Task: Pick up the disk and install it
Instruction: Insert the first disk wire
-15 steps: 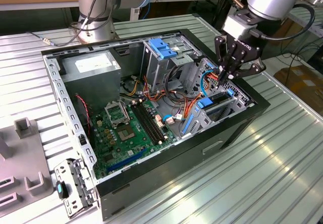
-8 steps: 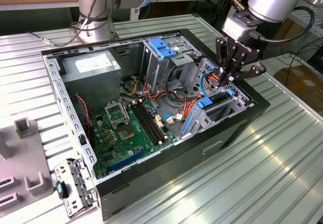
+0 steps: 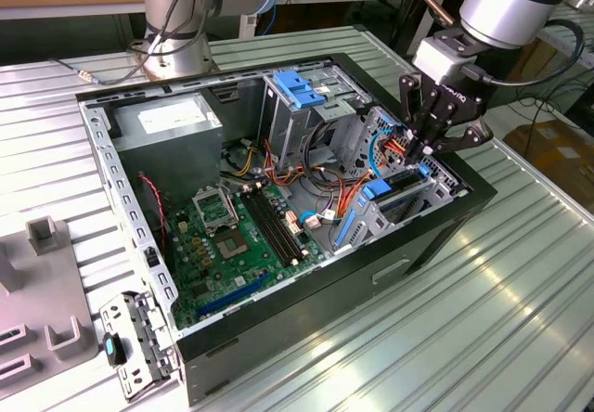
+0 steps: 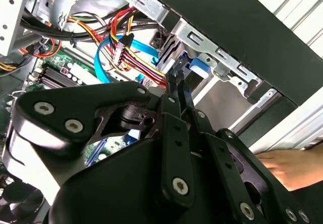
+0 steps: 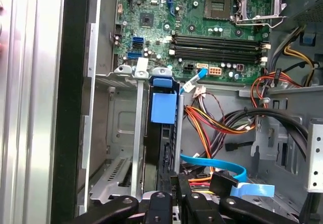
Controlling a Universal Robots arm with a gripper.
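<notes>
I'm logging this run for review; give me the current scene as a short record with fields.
setting: open computer case lying on a ribbed metal table
gripper: at the case's drive bay, on the exterior view's right
fingers: closed together
disk: standing on edge in the bay slot, blue end tab facing the motherboard; the fingers meet at its other end
cables: red, orange and blue wires beside the bay
motherboard: green, on the case floor
also present: a hand outside the case in the second wrist view
</notes>
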